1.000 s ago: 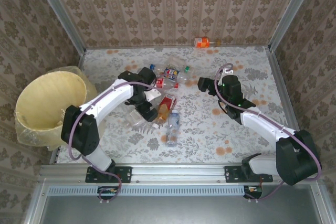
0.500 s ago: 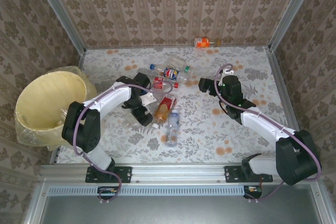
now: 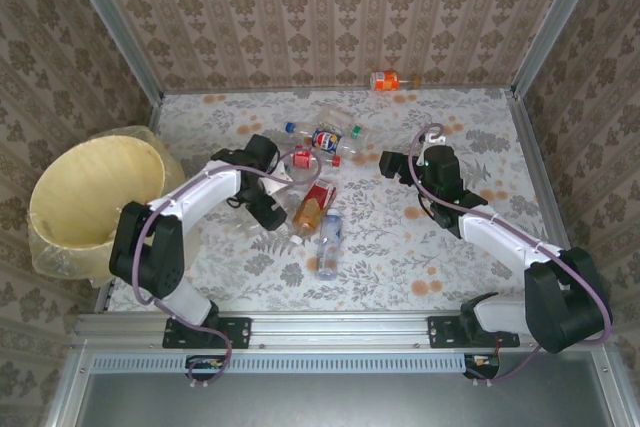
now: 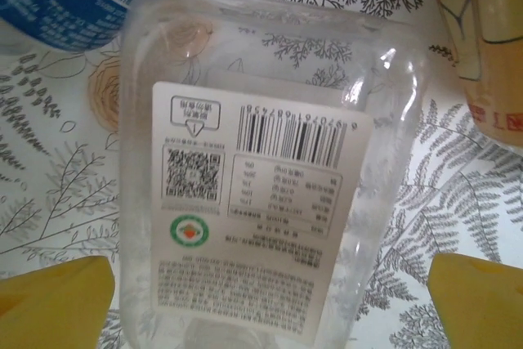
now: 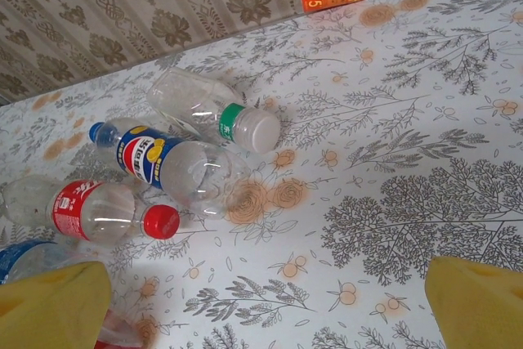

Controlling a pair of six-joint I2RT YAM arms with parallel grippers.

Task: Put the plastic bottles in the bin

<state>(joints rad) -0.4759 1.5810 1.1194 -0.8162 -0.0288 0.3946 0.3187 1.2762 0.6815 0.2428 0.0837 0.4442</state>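
The plastic bottles (image 3: pixel 318 182) lie in a loose bunch on the flowery table (image 3: pixel 450 257). From above, they are off to the right of the bin (image 3: pixel 60 162). They are all lying down, outside the bin. The bin stands past the table's edge, with its thin liner bunched round the rim.

On the side of the bunch nearest the bin, my left gripper (image 3: pixel 272 215) is down over a clear bottle with a white label (image 4: pixel 253 218). Its yellow fingers (image 4: pixel 53 300) are spread wide, one on each side of that bottle. I can see a bit of table between each finger and the bottle, so they are not squeezing it. A brown drink bottle (image 3: pixel 310 212) lies just beside it, on the side away from the bin. Next to that is a blue-label bottle (image 3: pixel 328 232).

A bit farther from the bin lie a red-cap bottle (image 5: pixel 98 210), a blue-cap bottle (image 5: pixel 176 165) and a green-cap bottle (image 5: pixel 208 104), close together.

Farther still from the bin, my right gripper (image 3: pixel 390 160) hangs beside the bunch. Its fingers (image 5: pixel 49 304) are spread wide with nothing between them.

An orange-label bottle (image 3: pixel 385 80) lies alone against the back wall, well apart from the bin.
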